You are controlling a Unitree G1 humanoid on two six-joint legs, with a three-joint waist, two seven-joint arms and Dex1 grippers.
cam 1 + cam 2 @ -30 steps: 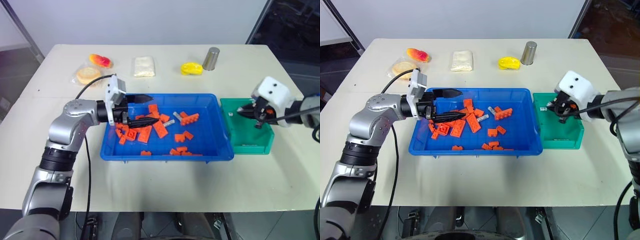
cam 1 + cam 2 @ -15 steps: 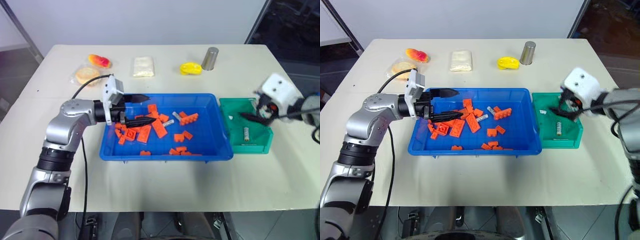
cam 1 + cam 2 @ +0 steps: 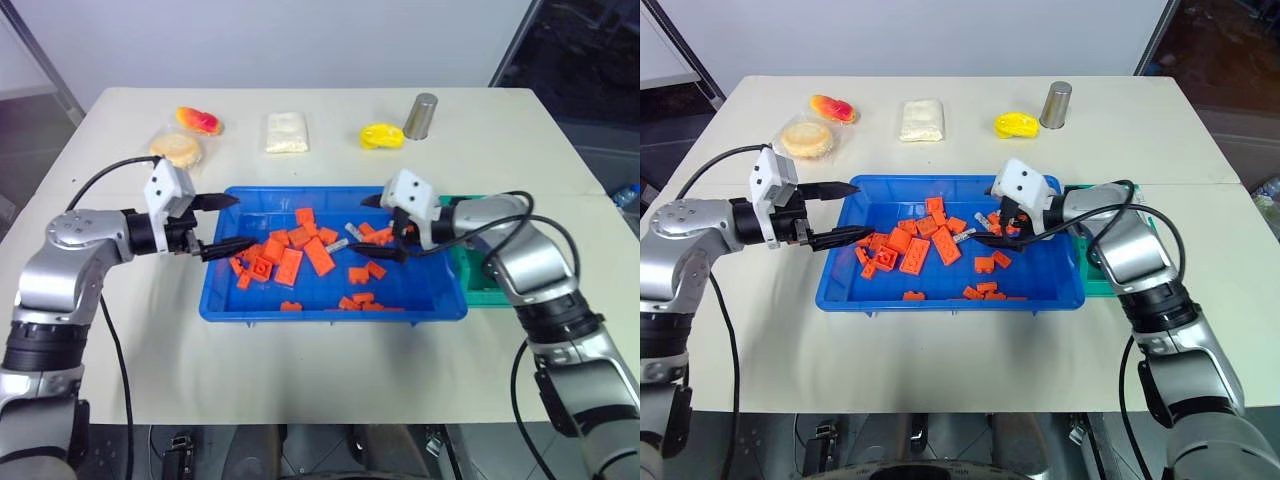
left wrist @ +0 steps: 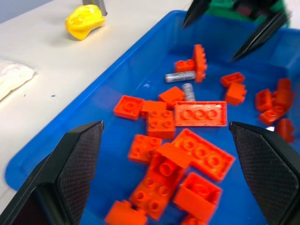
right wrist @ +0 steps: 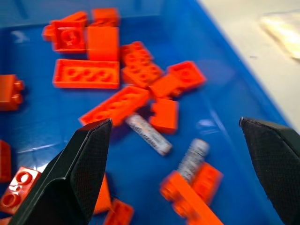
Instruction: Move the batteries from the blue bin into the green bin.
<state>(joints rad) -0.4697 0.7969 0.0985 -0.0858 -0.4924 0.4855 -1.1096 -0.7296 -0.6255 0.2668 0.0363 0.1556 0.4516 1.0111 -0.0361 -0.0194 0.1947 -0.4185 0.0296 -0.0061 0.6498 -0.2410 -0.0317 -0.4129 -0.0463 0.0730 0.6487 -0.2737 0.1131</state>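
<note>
The blue bin (image 3: 330, 312) lies mid-table, holding orange bricks (image 3: 320, 258) and two slim silver batteries (image 3: 336, 244) (image 4: 180, 77) side by side near its middle. My right gripper (image 3: 373, 230) hangs open inside the bin's right half, its tips just right of the batteries (image 5: 149, 134), nothing between them. At the bin's left end my left gripper (image 3: 242, 222) stands open and empty over the rim. The green bin (image 3: 487, 292) stands against the blue bin's right side, mostly hidden behind my right arm.
Along the table's far side stand a metal can (image 3: 422, 117), a yellow lump (image 3: 383, 136), a white packet (image 3: 287, 132), a wrapped bun (image 3: 177, 150) and an orange-red piece (image 3: 200, 121).
My right gripper opened over the green bin, let a battery drop in, then swung left into the blue bin. My left gripper drew back to the bin's left rim.
</note>
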